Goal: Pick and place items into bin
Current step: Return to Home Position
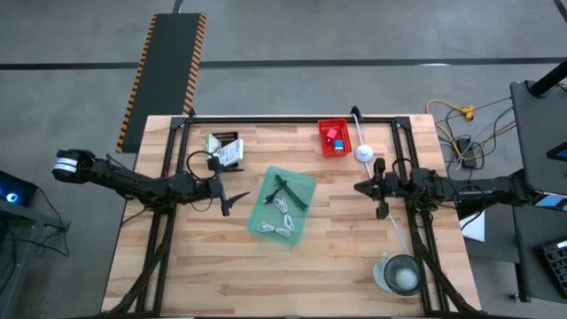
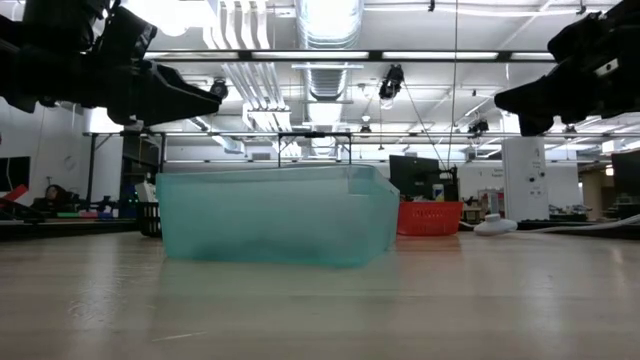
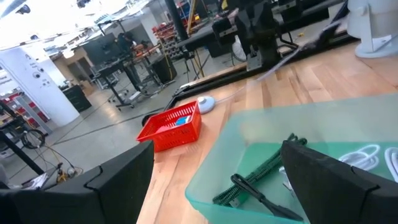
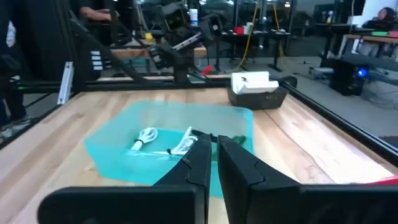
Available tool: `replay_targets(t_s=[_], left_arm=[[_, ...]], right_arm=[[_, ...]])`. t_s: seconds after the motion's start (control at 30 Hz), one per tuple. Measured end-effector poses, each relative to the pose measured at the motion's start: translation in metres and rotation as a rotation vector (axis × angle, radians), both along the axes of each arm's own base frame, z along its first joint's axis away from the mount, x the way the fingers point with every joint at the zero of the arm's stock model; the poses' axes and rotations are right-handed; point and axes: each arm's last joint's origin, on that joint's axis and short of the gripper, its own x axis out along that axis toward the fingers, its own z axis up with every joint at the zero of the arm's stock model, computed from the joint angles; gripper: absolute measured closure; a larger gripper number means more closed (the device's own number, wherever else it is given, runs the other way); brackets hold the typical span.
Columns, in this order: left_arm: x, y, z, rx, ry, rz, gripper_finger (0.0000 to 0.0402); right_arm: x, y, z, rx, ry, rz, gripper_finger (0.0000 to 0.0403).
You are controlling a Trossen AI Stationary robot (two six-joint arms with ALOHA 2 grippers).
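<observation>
A green see-through bin (image 1: 283, 206) stands on the middle of the wooden table, resting on its base. Inside lie a bundled dark green cable with a black end, and white coiled cables (image 1: 276, 225) (image 4: 146, 138). My left gripper (image 1: 232, 202) hovers open just left of the bin, pointing level at it (image 3: 217, 152). My right gripper (image 1: 361, 188) hangs shut to the right of the bin, well apart from it, its fingers together (image 4: 213, 146). In the low view both grippers are above the table, left (image 2: 205, 100) and right (image 2: 505, 100).
A red basket (image 1: 334, 137) with small items stands at the far edge, a white round object (image 1: 364, 152) next to it. A black tray with white packets (image 1: 226, 146) sits far left. A lamp is near right. A thin white cable (image 1: 394, 221) runs along the right side.
</observation>
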Motion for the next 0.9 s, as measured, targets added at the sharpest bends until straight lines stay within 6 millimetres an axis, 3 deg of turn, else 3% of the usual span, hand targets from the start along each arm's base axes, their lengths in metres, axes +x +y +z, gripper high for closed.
replay_targets(t_s=[0.13, 0.27, 0.37, 0.6, 0.77, 0.9], left_arm=[[0.000, 0.000, -0.005, -0.001, 0.048, -0.005, 0.0075], [-0.001, 0.000, -0.013, 0.007, 0.133, -0.005, 0.0107], [-0.002, -0.001, -0.018, 0.014, 0.190, -0.034, 0.0150], [-0.001, -0.010, -0.007, -0.001, 0.124, -0.379, 0.0291], [0.001, -0.004, -0.013, -0.042, 0.165, -0.269, 0.0389], [0.001, 0.006, -0.002, -0.155, 0.060, -0.111, 0.0392]], right_arm=[[0.000, 0.000, 0.000, 0.000, 0.003, 0.002, 0.0385], [0.000, 0.000, -0.001, 0.002, 0.010, 0.002, 0.0385], [0.001, 0.000, -0.003, 0.024, 0.032, 0.001, 0.0385], [0.004, 0.000, -0.010, 0.050, 0.103, -0.003, 0.0385], [0.006, 0.000, -0.013, 0.063, 0.137, -0.005, 0.0385], [0.007, 0.000, -0.016, 0.064, 0.161, -0.006, 0.0385]])
